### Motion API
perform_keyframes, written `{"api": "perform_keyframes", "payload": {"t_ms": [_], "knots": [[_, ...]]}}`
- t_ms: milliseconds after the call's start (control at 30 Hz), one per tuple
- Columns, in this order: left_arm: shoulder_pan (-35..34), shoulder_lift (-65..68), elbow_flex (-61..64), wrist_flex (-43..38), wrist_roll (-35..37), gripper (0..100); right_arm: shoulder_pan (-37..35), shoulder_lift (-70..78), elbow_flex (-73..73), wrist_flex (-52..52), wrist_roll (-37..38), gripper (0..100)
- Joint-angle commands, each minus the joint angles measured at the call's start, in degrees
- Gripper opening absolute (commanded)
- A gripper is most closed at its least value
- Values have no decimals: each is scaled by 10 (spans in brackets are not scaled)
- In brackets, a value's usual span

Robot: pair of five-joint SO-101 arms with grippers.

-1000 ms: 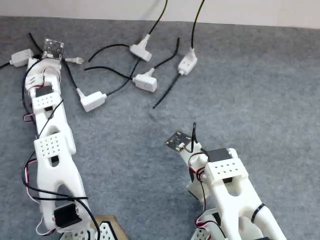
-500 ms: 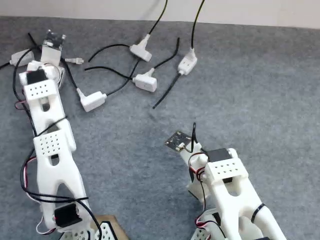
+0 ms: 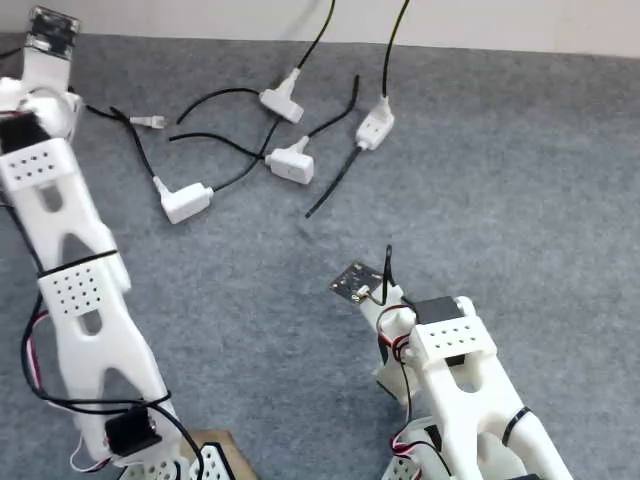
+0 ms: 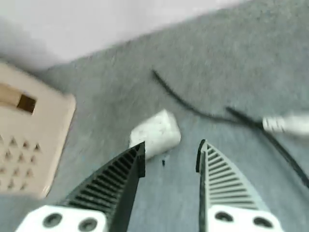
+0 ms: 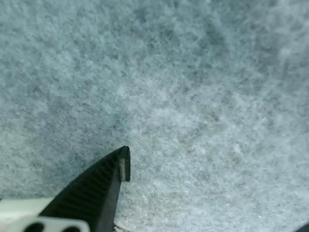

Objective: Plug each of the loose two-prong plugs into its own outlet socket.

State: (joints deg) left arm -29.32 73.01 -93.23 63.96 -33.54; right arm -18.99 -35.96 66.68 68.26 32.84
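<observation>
- Far-left corner of the tabletop (image 3: 560, 200): your left arm (image 3: 70, 260) lies along the left edge, its wrist up in that corner.
- Your left gripper (image 4: 169, 151) has its jaws spread and is holding nothing. A white connector block (image 4: 155, 134) lies on the grey surface just past the fingertips, touching neither. You cannot tell whether it is a plug or a socket.
- A beige perforated box (image 4: 29, 140) sits beside that block, apart from it.
- Moving right along the far edge, a small plug (image 3: 150, 121) lies on a thin black lead, close to your left arm.
- Next is the near-left connector (image 3: 186, 201), white and lying alone towards the middle of the tabletop.
- The middle connector (image 3: 290, 160) and the far connector (image 3: 282, 102) lie apart, the far one nearer the far edge.
- The right-hand connector (image 3: 374, 125) has cable at both ends. A black cord (image 3: 335, 182) trails from it towards the tabletop's centre.
- Near edge, right of centre: your right arm (image 3: 455, 345) is folded low.
- Your right gripper (image 5: 215, 193) has its jaws wide apart over bare grey surface, gripping nothing.
</observation>
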Motion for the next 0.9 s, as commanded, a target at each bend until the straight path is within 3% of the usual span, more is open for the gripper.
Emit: {"api": "perform_keyframes", "payload": {"t_ms": [0,200,367,467,600,867], "knots": [[3,53,-14,-138,5,188,-3,-11,-13,6,9,546],[50,219,-13,-356,-91,188,-3,-11,-13,6,9,546],[98,290,-13,-410,-103,188,-4,-11,-13,6,10,546],[116,291,-13,-375,-103,188,-4,-11,-13,6,10,546],[121,289,-19,-244,-103,188,-4,-11,-13,6,10,546],[63,183,-19,-18,-105,188,-22,-11,-13,6,11,546]]}}
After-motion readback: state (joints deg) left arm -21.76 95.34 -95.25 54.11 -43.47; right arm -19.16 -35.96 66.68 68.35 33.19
